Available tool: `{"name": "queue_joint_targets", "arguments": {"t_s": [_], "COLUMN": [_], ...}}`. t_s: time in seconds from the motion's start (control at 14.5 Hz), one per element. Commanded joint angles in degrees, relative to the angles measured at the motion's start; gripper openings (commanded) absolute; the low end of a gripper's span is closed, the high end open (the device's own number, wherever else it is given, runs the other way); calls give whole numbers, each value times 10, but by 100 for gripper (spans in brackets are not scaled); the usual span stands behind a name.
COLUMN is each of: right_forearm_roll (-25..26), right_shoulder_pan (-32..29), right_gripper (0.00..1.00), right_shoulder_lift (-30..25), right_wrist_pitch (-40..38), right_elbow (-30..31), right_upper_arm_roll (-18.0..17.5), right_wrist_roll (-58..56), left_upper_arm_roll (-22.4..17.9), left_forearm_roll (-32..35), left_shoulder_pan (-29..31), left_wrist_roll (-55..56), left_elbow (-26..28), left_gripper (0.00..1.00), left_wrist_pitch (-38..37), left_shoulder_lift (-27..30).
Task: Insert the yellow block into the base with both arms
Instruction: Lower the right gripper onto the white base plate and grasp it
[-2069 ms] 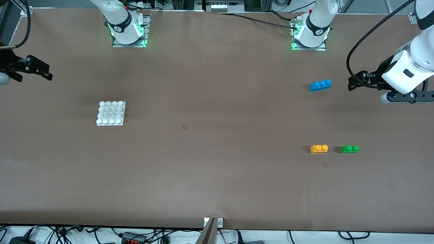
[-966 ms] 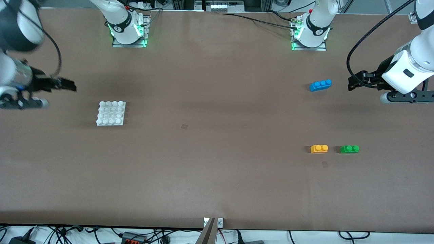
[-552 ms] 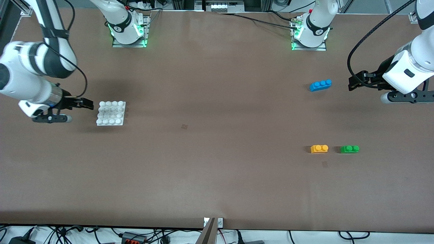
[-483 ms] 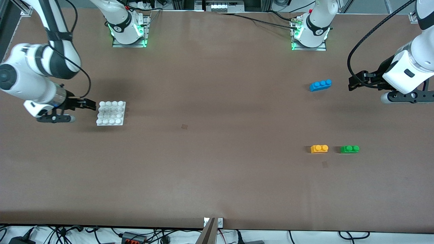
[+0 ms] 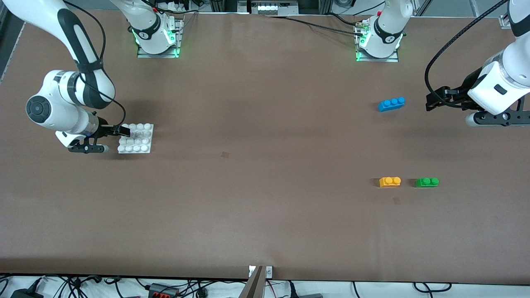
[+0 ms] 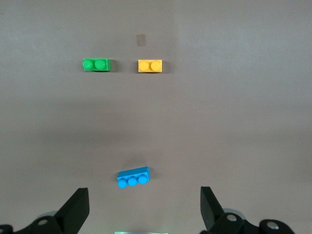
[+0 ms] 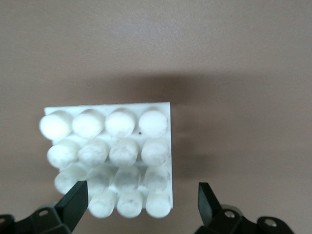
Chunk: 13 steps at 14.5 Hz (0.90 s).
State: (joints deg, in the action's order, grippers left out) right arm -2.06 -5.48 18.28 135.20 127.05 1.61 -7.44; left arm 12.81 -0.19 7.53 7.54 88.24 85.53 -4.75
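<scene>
The yellow block (image 5: 389, 181) lies on the table toward the left arm's end, beside a green two-stud brick (image 5: 427, 182); it also shows in the left wrist view (image 6: 149, 66). The white studded base (image 5: 136, 138) lies toward the right arm's end and shows in the right wrist view (image 7: 109, 158). My right gripper (image 5: 122, 131) is open and empty, low at the base's edge, its fingers (image 7: 74, 202) astride the edge rows of studs. My left gripper (image 5: 430, 102) is open and empty, up beside the blue brick (image 5: 391, 104).
The blue three-stud brick (image 6: 133, 177) lies farther from the front camera than the yellow and green ones. The green brick also shows in the left wrist view (image 6: 96, 65). The arm bases (image 5: 157, 37) stand along the table's back edge.
My right arm has swung in from the table's end and come down to the base's edge. The left arm and all bricks have not moved.
</scene>
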Motion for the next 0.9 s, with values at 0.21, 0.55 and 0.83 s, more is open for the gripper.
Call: {"name": "queue_joint_targets", "arguments": {"t_s": [0.21,0.55,0.83], "right_forearm_roll": [-57,-65,-65], "right_shoulder_pan": [-21,-19,-18], "right_gripper": [100,84,68], "right_shoulder_lift": [32,53,61], "right_wrist_pitch": [19,43,44], "right_elbow": [-2,-5,-7], "right_upper_arm_roll": [-7,-9,-9], "right_wrist_roll": [-78,-84,-84], "left_upper_arm_roll": [0,0,0], "left_forearm_roll": [-8,-8,-8], "left_shoulder_pan": [6,6,6], "left_wrist_roll": [-13,-14,-13], "left_elbow": [-12,-13,-12], "left_gripper": [100,100,100], "left_wrist_pitch": [-12,-12,-12], "left_shoulder_lift": [-3,-3,-3]}}
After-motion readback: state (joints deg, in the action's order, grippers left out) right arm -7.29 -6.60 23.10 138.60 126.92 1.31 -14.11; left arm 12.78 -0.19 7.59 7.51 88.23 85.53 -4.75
